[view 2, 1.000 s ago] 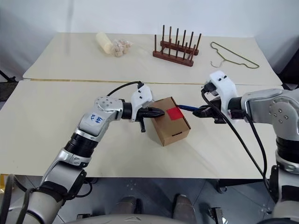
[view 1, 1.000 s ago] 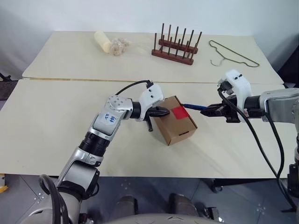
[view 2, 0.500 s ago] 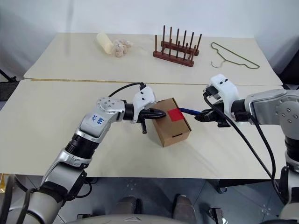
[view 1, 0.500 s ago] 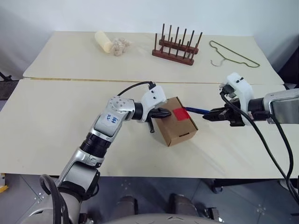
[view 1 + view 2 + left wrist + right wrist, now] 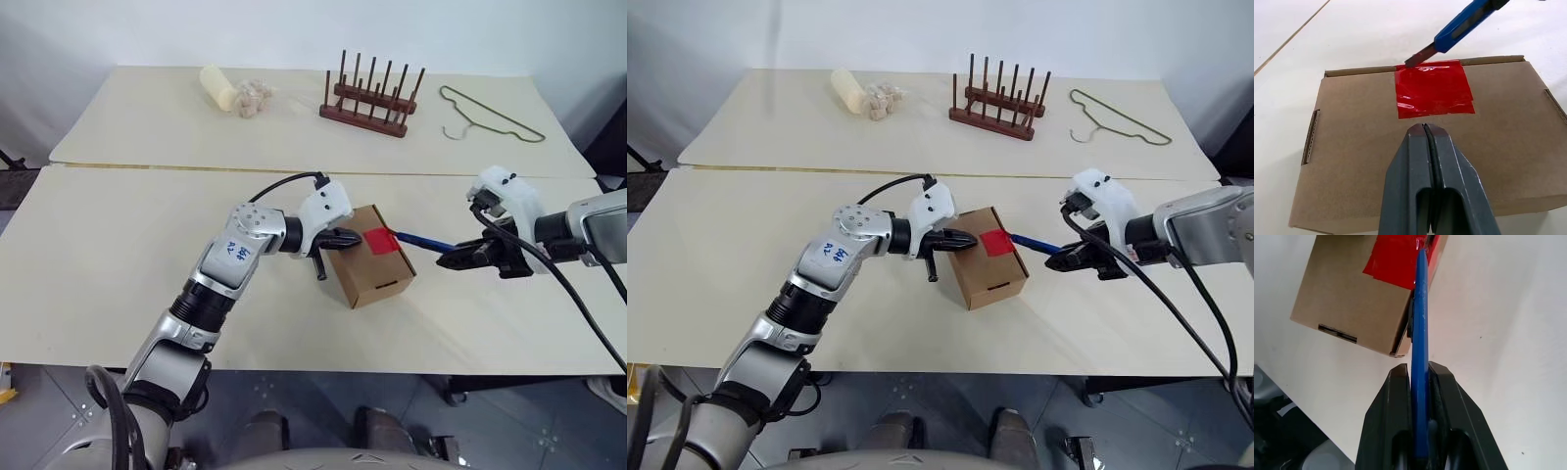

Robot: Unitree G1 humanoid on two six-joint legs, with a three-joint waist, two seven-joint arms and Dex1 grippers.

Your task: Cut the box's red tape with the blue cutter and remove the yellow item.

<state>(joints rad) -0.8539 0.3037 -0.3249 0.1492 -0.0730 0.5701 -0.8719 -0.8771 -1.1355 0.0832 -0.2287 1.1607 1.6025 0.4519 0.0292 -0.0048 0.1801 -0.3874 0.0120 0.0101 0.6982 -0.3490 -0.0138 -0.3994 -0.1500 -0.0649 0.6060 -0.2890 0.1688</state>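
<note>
- The box (image 5: 369,256) sits mid-counter (image 5: 118,245), red tape (image 5: 379,238) on top.
- Left hand (image 5: 351,238) at its 9 o'clock, fingers pressed together on the lid.
- Right hand (image 5: 448,260) at 3 o'clock, clamped on the blue cutter (image 5: 421,239), tip at the tape's edge.

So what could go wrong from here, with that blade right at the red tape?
The blue cutter has its blade at the edge of the red tape, so it might skid off over the cardboard instead of slicing. The left tool, shut, only presses on the box from above; a hard pull could slide the carton. The right tool pinches the cutter far back, so it may twist in the grip.
</note>
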